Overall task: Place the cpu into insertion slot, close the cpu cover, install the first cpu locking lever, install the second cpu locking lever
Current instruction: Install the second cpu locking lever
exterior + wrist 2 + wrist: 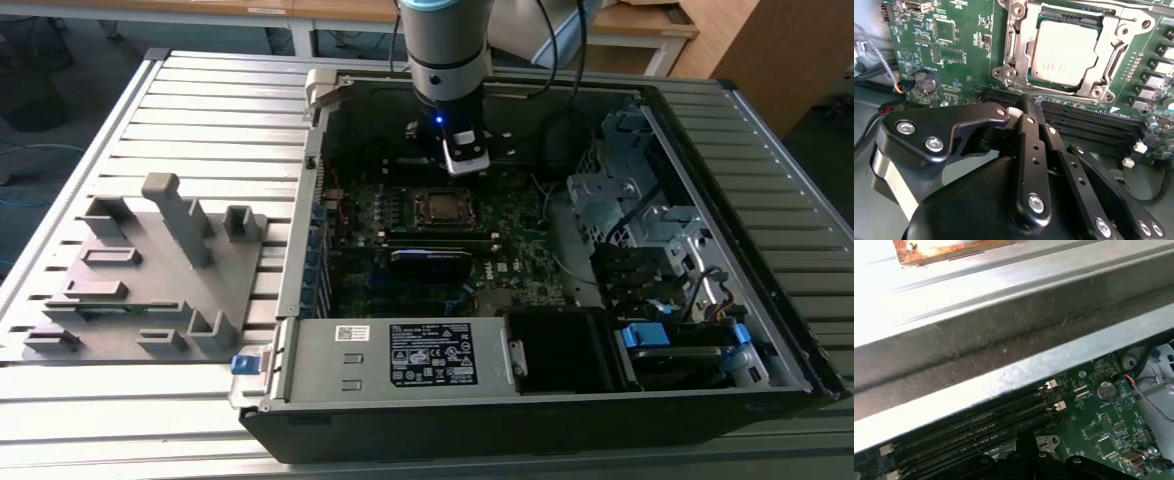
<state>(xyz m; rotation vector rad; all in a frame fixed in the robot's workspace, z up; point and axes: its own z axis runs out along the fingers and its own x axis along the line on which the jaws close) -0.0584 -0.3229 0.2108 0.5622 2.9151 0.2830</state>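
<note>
In the second wrist view the cpu point(1065, 52) lies flat in the insertion slot point(1093, 21), its silver-grey top showing through the cut-out of the cpu cover point(1019, 55), which is folded down over it. A thin metal lever point(1081, 7) runs along one edge of the cover. My gripper point(1027, 102) is shut with nothing between its fingers, its tip over the long black memory slots point(1089, 122) just beside the socket. In the exterior view the gripper point(463, 165) hangs a little behind the socket with the cpu point(441, 206) in the open computer case.
The case's metal walls point(314, 200) surround the motherboard point(514, 255). A drive cage point(627, 190) and cables fill the exterior view's right. A power supply point(400, 355) sits at the front. A grey fixture point(147, 270) stands on the slatted table at the exterior view's left.
</note>
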